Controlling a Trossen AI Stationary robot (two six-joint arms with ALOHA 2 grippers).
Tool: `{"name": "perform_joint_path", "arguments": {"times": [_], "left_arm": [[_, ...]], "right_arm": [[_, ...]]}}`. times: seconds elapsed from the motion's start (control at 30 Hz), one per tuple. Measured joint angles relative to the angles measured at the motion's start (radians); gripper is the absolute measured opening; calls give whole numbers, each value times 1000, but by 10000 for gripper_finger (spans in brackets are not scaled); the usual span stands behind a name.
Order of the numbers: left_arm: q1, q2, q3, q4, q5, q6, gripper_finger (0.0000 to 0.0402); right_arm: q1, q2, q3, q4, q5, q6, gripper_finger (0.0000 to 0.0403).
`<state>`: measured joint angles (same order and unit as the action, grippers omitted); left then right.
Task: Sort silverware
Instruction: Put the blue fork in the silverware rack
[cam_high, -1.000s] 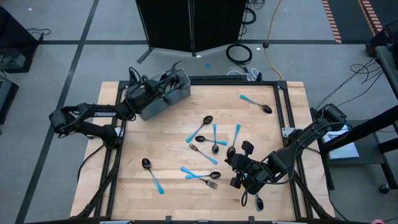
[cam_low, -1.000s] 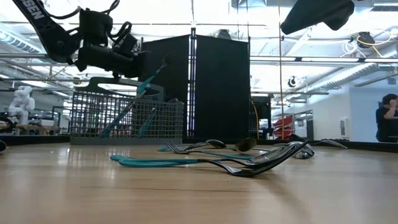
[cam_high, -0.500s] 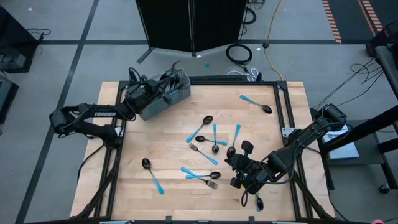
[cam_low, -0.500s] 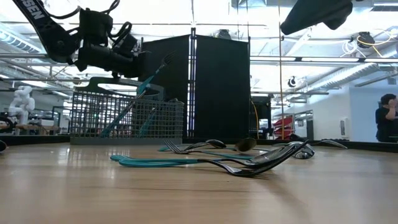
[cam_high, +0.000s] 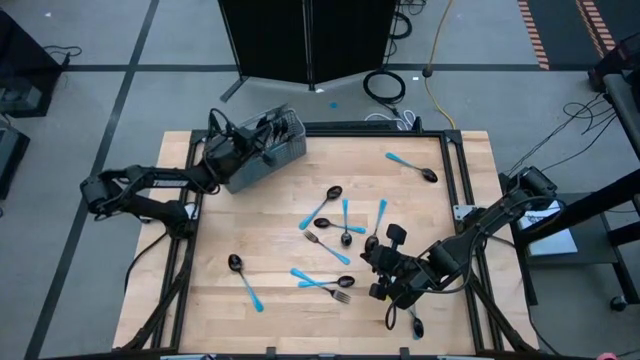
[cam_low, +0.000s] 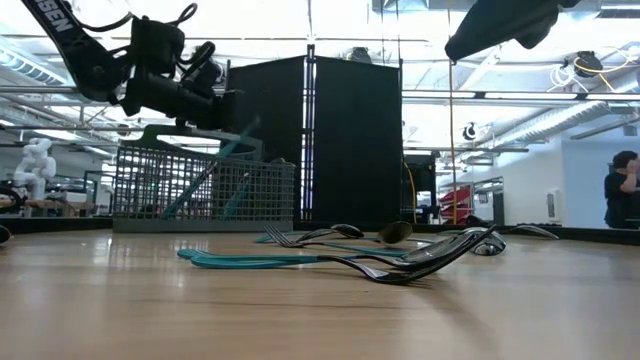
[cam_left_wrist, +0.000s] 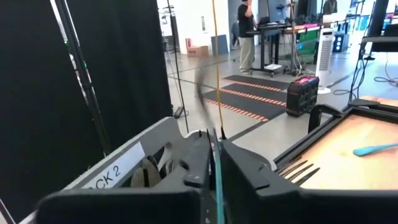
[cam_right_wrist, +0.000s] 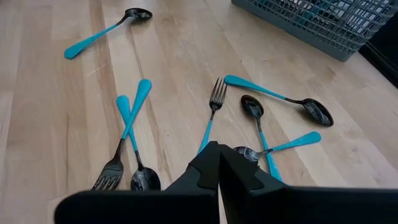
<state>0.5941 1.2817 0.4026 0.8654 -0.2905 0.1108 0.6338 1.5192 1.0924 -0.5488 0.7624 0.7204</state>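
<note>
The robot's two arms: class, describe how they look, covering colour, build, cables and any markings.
Both arms are black and jointed. In the low view the left arm carries white lettering on its link and loose black cables looping above its wrist. Each ends in a gripper with two flat dark fingers: the left gripper and the right gripper look alike.

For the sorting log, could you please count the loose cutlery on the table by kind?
Spoons: 6
Forks: 2
Pieces of unclear kind: 2
Total: 10
</note>
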Motion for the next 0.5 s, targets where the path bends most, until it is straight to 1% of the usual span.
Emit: {"name": "perform_joint_path", "arguments": {"times": [0.13, 0.23, 0.4, 0.5], "left_arm": [[0, 21, 0, 1, 0, 0, 82], [0, 33, 0, 1, 0, 0, 103], [-8, 33, 0, 1, 3, 0, 111], [-22, 28, 0, 2, 34, 20, 111]], "right_arm": [[0, 0, 0, 0, 0, -4, 0], [0, 0, 0, 0, 0, -4, 0], [0, 0, 0, 0, 0, -4, 0], [0, 0, 0, 0, 0, -4, 0]]}}
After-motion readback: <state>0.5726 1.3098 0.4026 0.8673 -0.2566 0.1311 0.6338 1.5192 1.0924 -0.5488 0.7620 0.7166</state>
